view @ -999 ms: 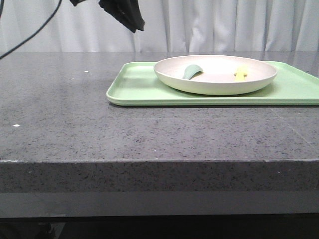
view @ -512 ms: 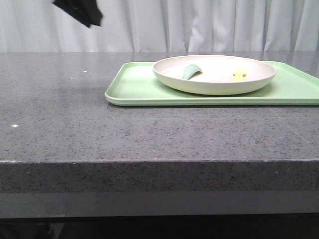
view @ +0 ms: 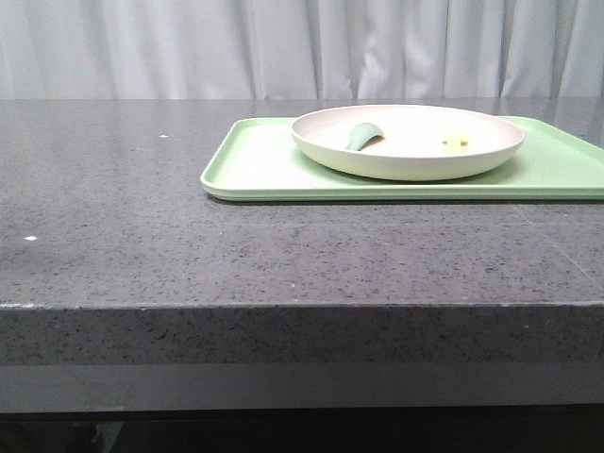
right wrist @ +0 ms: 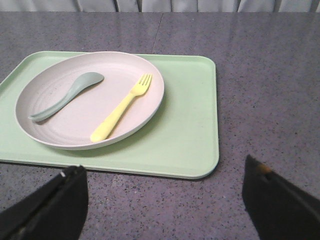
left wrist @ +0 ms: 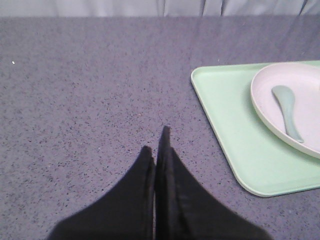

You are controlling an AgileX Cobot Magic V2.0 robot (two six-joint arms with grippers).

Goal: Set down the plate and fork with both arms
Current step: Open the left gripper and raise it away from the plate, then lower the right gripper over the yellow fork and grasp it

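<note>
The left gripper [left wrist: 159, 150] has two matte black fingers [left wrist: 172, 195], wide at the base and narrowing to thin pointed tips. Their surface is plain, with no markings visible. The right gripper [right wrist: 165, 197] also has black fingers [right wrist: 52, 207], broad and blunt in shape. One of them carries a small orange-brown spot near its tip.

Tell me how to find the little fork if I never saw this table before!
Look for the flat light-green tray on the dark grey table. A big round cream plate sits on it, and two things lie inside the plate. The fork is the pale-yellow one with short prongs; the other is a dull teal spoon with a rounded end.
</note>
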